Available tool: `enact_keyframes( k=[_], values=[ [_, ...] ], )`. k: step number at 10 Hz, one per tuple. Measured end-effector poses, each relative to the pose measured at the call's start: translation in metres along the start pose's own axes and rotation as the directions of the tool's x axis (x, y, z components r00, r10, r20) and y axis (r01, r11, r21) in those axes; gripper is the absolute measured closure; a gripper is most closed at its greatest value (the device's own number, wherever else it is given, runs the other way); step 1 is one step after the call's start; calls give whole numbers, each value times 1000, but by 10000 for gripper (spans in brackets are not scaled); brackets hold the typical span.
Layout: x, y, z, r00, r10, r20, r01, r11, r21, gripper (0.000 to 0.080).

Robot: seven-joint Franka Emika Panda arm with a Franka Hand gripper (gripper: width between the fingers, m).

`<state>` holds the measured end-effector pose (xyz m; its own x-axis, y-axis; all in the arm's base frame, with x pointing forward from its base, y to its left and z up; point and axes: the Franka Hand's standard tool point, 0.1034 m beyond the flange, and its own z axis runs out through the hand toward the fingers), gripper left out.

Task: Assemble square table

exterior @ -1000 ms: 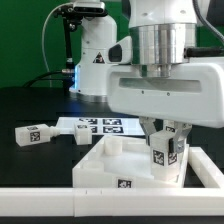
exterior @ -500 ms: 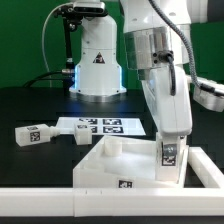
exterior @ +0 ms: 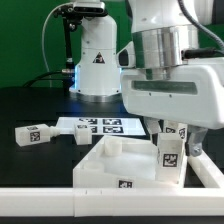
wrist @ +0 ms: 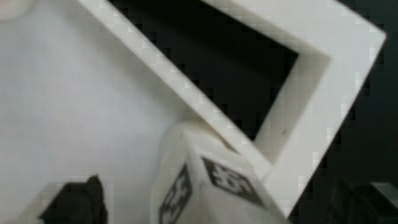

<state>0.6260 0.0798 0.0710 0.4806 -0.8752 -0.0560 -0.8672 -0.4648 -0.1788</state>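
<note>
Hangs straight down over the black worktop [exterior: 25, 110], with the bulky white wrist housing [exterior: 170, 95] vertical, close to the edge nearest the exterior camera and toward the exterior view's right. Opens the pincer [exterior: 170, 136] around the upper end of a stubby white plastic leg with a black-and-white tag [exterior: 170, 158]. Leaves that leg upright inside the large white plastic square top with raised rim [exterior: 98, 162], near its corner on the exterior view's right; cannot tell whether the leg's foot touches the floor of the top.

Shows only in the exterior view: a second tagged white leg [exterior: 32, 135] lying well apart toward the exterior view's left, the marker board [exterior: 100, 125] behind the top, and a long plain white rail [exterior: 60, 205] along the near edge.

Shows only in the wrist view: the inner angle of the top's rim, just beside the released leg [wrist: 222, 180].
</note>
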Motion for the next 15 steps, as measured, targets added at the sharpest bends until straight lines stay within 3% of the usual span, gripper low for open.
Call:
enact_keyframes(
  k=[3, 4, 6, 8, 9, 11, 12, 13, 15],
  values=[
    [4, 1, 0, 971, -240, -9, 240, 971, -10, 151],
    [6, -1, -2, 886, -463, -18, 463, 886, -30, 151],
    [11, 2, -2, 668, -743, 32, 744, 667, -47, 151],
    [13, 2, -1, 626, -779, 32, 780, 624, -46, 151],
    [13, 2, -1, 633, -773, 32, 774, 632, -47, 151],
    [13, 2, -1, 637, -771, 32, 771, 635, -47, 424],
    [13, 2, -1, 695, -718, 28, 719, 694, -48, 424],
    [13, 2, -1, 746, -665, 24, 666, 745, -50, 516],
    [13, 1, -3, 880, -475, 9, 475, 878, -58, 515]
  ],
)
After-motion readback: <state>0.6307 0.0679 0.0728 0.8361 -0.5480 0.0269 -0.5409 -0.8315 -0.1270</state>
